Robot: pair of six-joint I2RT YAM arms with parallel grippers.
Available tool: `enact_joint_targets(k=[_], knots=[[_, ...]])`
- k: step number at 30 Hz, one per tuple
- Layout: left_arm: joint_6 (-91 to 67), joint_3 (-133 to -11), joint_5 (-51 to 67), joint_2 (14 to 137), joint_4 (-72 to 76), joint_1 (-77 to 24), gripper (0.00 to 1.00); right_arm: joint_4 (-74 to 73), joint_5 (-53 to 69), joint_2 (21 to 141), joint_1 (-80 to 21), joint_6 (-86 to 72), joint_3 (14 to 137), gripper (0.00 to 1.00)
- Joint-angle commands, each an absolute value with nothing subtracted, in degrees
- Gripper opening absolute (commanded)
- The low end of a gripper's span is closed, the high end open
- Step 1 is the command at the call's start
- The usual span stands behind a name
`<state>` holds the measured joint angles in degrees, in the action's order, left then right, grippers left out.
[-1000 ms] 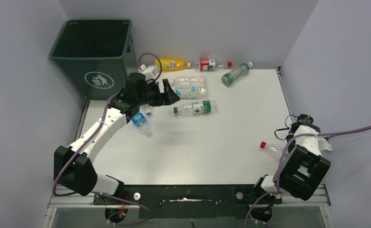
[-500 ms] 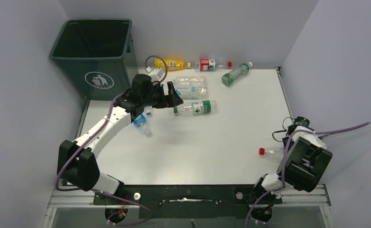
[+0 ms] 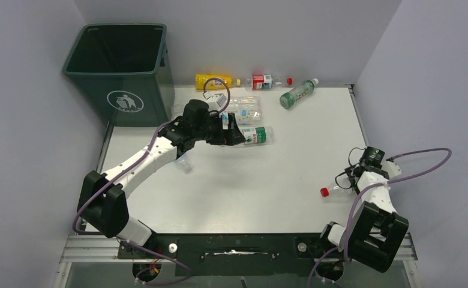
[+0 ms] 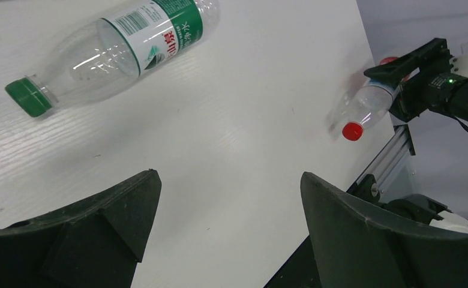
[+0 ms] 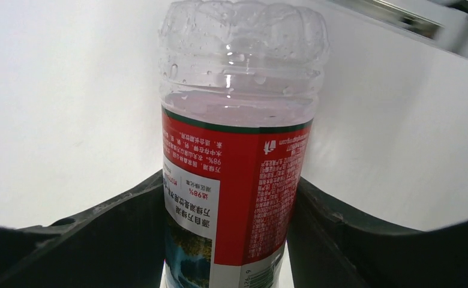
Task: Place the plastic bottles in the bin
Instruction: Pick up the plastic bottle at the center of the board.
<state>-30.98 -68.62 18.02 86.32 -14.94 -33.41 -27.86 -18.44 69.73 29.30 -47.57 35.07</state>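
Bin [image 3: 108, 84] off the table's [image 3: 267, 180] far-left corner, dark green, mouth up, white litter-person logo [image 3: 125, 101] on its front. No bottle shows inside it from above.

Overhead:
- Along the back edge you have a yellow bottle [image 3: 215, 80], a red-and-white bottle [image 3: 263, 81] and a green-tinted bottle [image 3: 297, 93] lying askew. Their print is too small to read.
- Clear pair [image 3: 243, 108] lies side by side nearer the middle.
- Green-label bottle [image 3: 254, 135] lies on its side just ahead of your left claw [image 3: 236, 133], cap end hidden by the claw.
- One more bottle [image 3: 185, 164] pokes out from under the left arm.
- Your right claw [image 3: 350, 183] sits near the right edge with the red-cap bottle [image 3: 333, 189] in it, cap pointing left.

Left wrist:
- Left fingers [image 4: 87, 234] spread wide, bare table between them.
- Green-label bottle lies beyond, untouched, green cap at the lower left. Its white and green label carries a barcode and Chinese print; I can't vouch for the characters.
- Far right, the red-cap bottle slants cap-down in the right claw.

Right wrist:
- Right fingers [image 5: 117, 222] press both flanks of the red-cap bottle, pinching it.
- Droplets inside its clear base.
- Red label with a green top edge, Chinese print upside down. You can read "98%". A small landscape picture sits on the white panel.
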Motion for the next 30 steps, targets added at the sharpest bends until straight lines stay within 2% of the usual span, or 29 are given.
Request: enact_joint_targets(k=[1,7,17,30], knots=[[-31.87,-69.35,19.86,85.32,-9.28,-34.54,0.88,-20.9,-13.98,64.78,22.88,-40.74,35.62,0.57],[-32.29,-67.72,20.23,84.74,-6.81,-36.64,0.88,-20.1,-5.04,63.61,18.15,-36.37,37.82,0.54],[-35.6,-64.69,24.58,86.31,1.76,-39.63,0.88,-19.35,4.08,62.47,6.05,-35.65,41.84,0.57],[-38.07,-63.4,24.07,86.64,6.39,-40.99,0.88,-12.68,5.62,63.85,-9.78,-47.1,45.64,0.57]])
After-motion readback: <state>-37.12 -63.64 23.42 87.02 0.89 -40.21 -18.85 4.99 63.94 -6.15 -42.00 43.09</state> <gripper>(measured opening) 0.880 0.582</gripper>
